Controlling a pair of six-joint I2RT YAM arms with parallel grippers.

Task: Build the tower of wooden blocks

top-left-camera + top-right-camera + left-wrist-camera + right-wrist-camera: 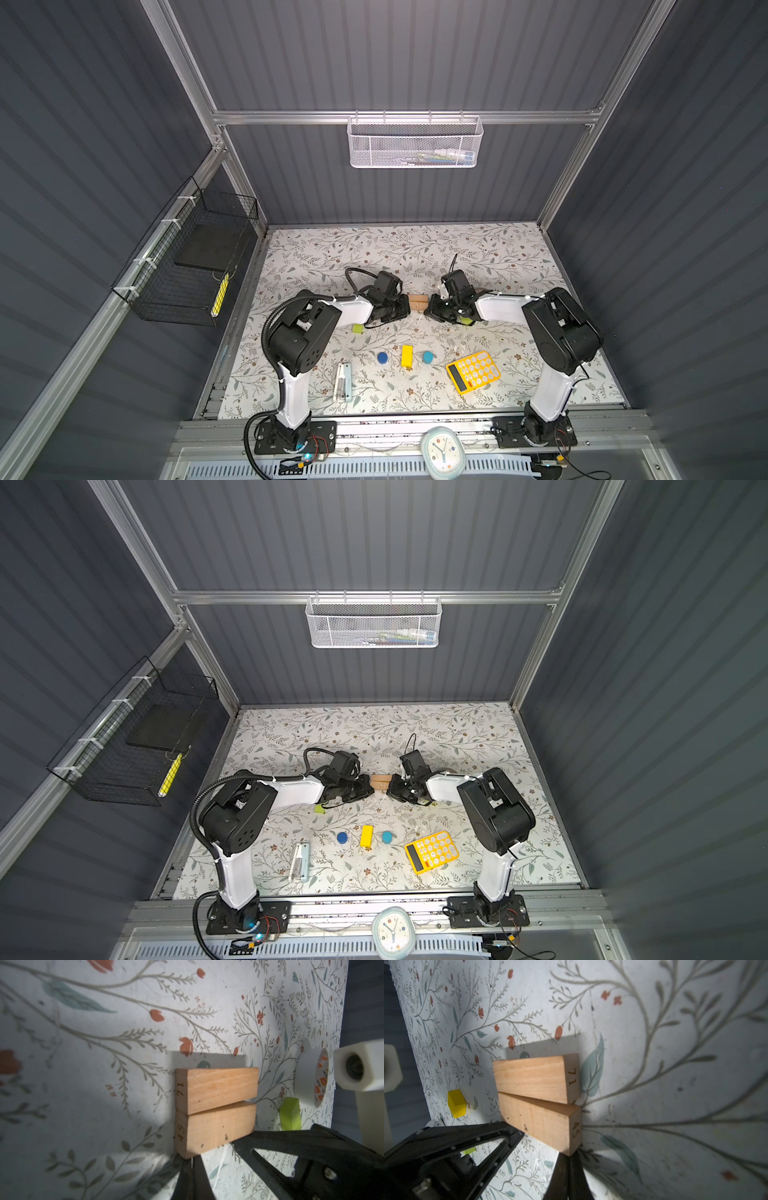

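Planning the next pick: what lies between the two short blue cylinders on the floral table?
A yellow rectangular block lies between the dark blue cylinder and the lighter blue cylinder, touching neither; both top views show this.

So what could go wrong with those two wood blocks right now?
The shut left gripper and right gripper crowd opposite ends of the two tan bars, which lie side by side but not quite flush; an uneven nudge might skew them. The lime-green block and tape roll sit close to the right gripper and might get knocked.
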